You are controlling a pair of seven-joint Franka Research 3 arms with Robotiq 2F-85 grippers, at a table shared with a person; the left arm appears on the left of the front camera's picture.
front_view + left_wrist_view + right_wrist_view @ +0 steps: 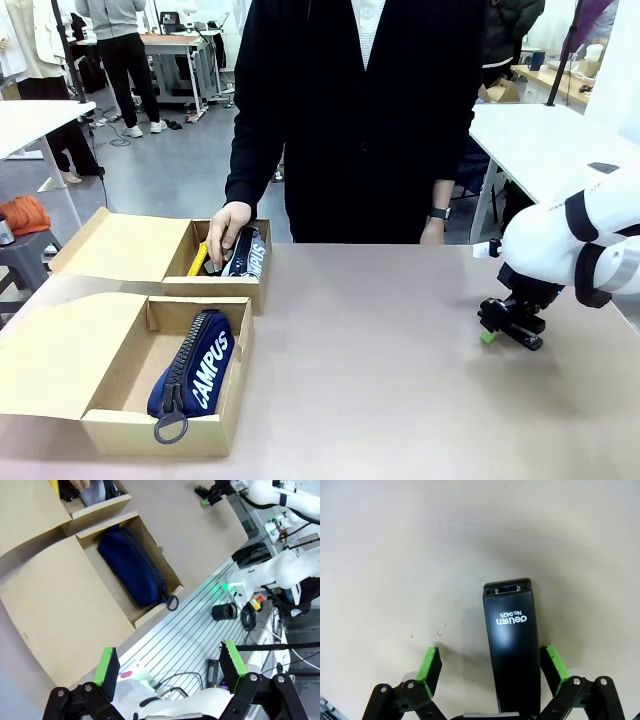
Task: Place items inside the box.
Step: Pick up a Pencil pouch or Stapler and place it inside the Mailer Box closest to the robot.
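Note:
A black stapler [512, 635] lies flat on the table between the green pads of my right gripper [494, 666], closer to the right-hand pad; the jaws are open and do not grip it. In the front view that gripper [508, 328] sits low on the table at the right. A navy "CAMPUS" pouch [195, 368] fills the near box [160, 428]. The far box [215, 288] holds a yellow utility knife [199, 259] and a second lettered pouch [249, 254], with the person's hand [228, 226] resting on them. My left gripper [170, 662] hangs open and empty beyond the table's edge.
Both boxes have their lids folded out to the left [70, 350]. From the left wrist I see the navy pouch [135, 567] in its box [161, 551] and the right gripper [212, 492] far off. The person stands at the far side.

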